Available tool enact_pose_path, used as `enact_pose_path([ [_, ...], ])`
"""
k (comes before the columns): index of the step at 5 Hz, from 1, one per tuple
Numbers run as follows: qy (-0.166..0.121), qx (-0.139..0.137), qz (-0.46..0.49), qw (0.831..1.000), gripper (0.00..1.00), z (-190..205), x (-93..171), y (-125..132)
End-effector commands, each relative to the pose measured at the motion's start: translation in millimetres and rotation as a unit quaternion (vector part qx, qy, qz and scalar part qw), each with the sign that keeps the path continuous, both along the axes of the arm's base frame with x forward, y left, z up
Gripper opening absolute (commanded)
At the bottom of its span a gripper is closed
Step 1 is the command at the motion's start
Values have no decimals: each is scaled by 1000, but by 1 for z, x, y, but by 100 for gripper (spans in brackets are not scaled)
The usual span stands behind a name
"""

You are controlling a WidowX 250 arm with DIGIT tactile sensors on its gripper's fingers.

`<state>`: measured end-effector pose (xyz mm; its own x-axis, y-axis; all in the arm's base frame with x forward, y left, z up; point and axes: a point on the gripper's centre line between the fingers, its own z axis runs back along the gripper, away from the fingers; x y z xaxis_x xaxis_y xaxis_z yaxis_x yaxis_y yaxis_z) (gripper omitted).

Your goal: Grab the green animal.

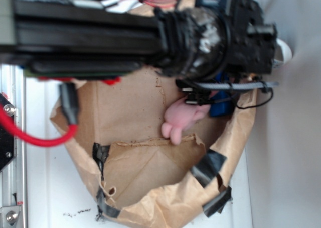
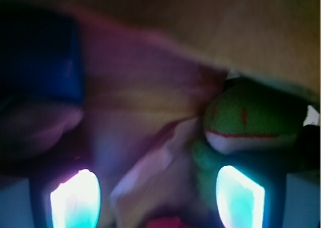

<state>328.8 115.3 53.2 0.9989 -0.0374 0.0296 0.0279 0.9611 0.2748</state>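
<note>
Hovering with jaws spread, the gripper [image 2: 158, 200] has the green animal [image 2: 248, 125] seemingly just beside one fingertip [image 2: 239, 198].

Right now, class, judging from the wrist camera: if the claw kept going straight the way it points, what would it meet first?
Probably the crumpled brown paper lying between the open claw's fingers. The green animal sits off to the right, near one finger, so it would likely be brushed rather than centred. Depth is blurry here.

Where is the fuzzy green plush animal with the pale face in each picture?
Exterior: not visible; the black robot arm covers much of the brown paper bag.
Wrist: green plush animal at right, above the right glowing fingertip.
Shared landmark: the pink plush bunny, possibly the pinkish blur at the wrist view's left.
</note>
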Motion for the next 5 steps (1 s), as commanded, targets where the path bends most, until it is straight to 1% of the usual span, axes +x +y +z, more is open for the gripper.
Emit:
enact_pose_path([
  [1, -33, -76, -62, 995, 100, 76, -38, 6],
  [2, -29, -38, -44, 998, 100, 64, -32, 19],
  [3, -32, -6, -8, 999, 100, 51, -15, 28],
  [4, -28, 46, 9, 999, 100, 35, -7, 35],
  [5, -29, 79, 2, 996, 100, 16, -10, 35],
])
